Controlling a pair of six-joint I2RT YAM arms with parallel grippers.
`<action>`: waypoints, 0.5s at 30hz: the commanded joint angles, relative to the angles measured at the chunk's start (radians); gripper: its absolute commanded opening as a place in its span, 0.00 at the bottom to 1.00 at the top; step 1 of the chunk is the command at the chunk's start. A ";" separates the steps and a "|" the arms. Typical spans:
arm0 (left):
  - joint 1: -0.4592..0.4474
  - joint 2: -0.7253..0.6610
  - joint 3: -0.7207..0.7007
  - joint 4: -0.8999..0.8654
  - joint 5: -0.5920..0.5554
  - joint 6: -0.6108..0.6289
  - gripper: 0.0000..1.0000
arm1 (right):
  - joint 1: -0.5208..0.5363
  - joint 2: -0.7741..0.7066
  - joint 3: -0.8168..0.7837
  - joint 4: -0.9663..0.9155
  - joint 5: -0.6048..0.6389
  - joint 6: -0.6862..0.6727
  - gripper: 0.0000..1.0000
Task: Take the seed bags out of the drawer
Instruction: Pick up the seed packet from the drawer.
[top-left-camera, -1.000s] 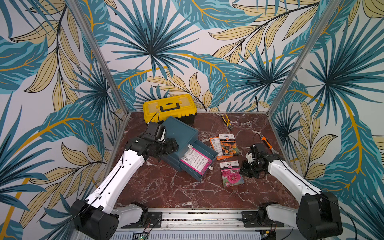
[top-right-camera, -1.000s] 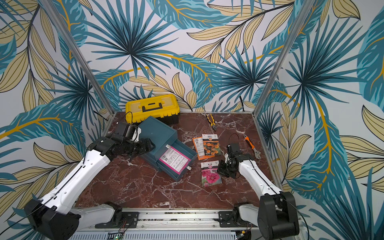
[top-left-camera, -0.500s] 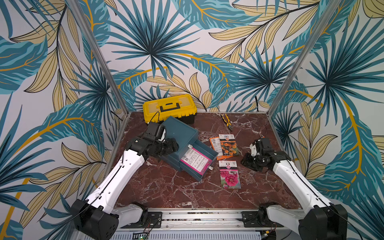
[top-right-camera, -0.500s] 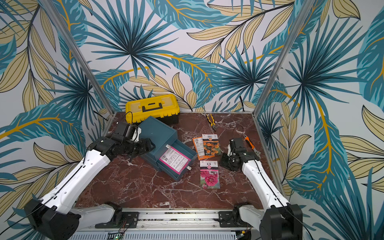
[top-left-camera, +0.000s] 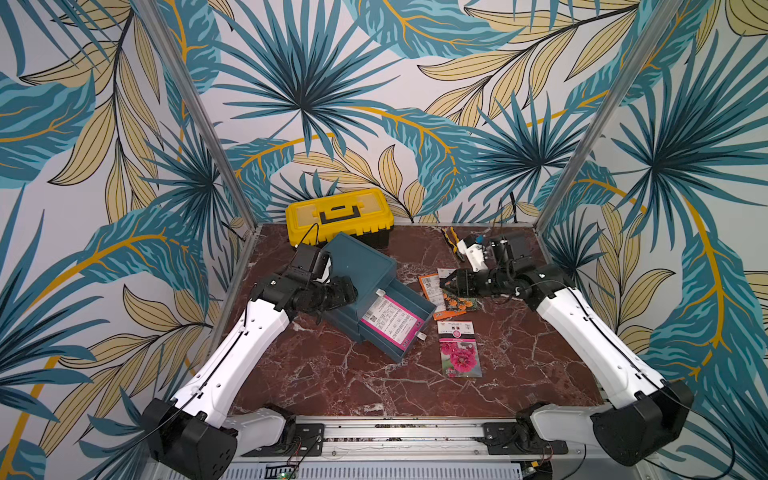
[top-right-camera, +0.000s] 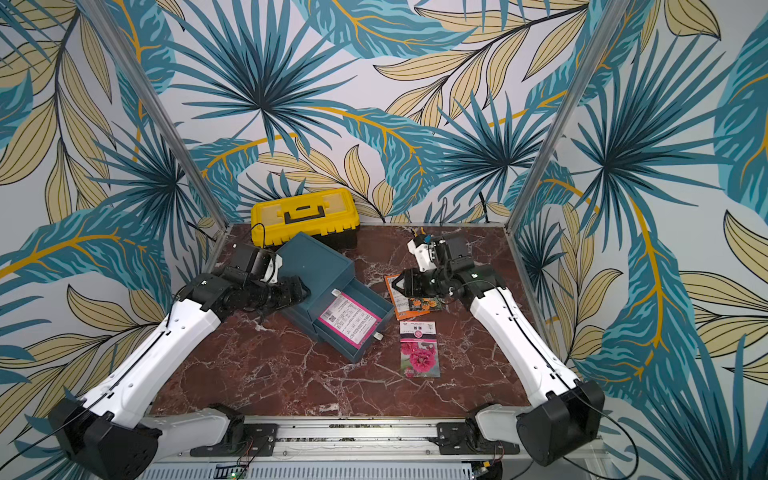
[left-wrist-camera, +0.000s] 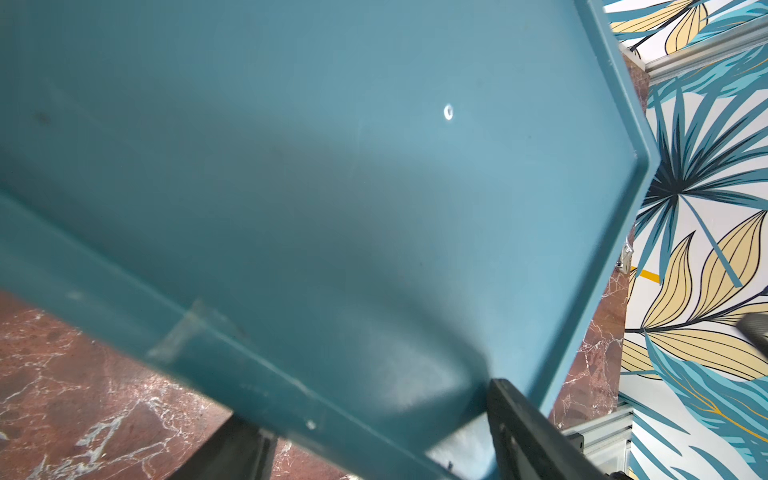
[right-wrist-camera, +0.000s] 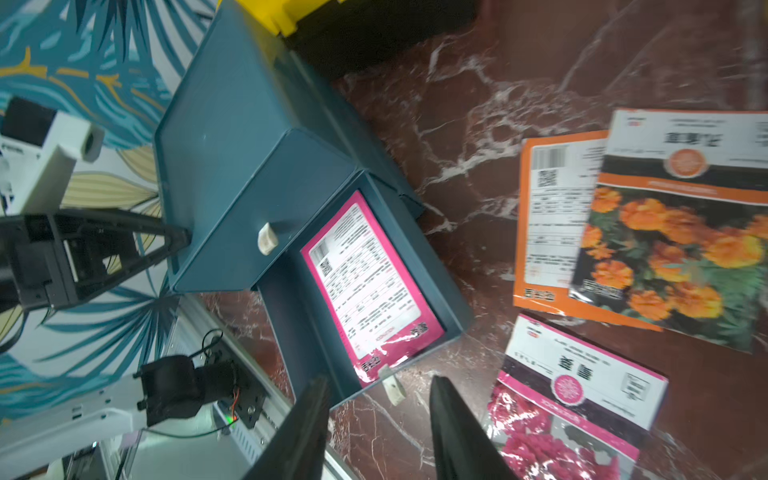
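While near drawer (top-left-camera: 417, 302), right pincer (top-left-camera: 443, 286) free.

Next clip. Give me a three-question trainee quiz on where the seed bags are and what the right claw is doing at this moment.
1. True or false: the cabinet's open drawer is empty.
2. How many seed bags lie on the table?
3. The right claw is: A) shut on an orange bag; B) open, holding nothing; C) inside the drawer.

Key
1. False: a magenta bag lies in it, label side up.
2. Three: two orange bags, overlapping, and one magenta.
3. B.
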 joint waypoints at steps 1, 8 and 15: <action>-0.003 -0.011 -0.002 -0.038 -0.021 -0.001 0.81 | 0.064 0.060 0.032 -0.027 0.000 -0.063 0.45; -0.003 -0.025 -0.015 -0.045 -0.031 -0.010 0.81 | 0.157 0.179 0.085 -0.021 0.053 -0.099 0.48; -0.004 -0.036 -0.019 -0.054 -0.038 -0.017 0.81 | 0.230 0.263 0.106 -0.013 0.117 -0.108 0.50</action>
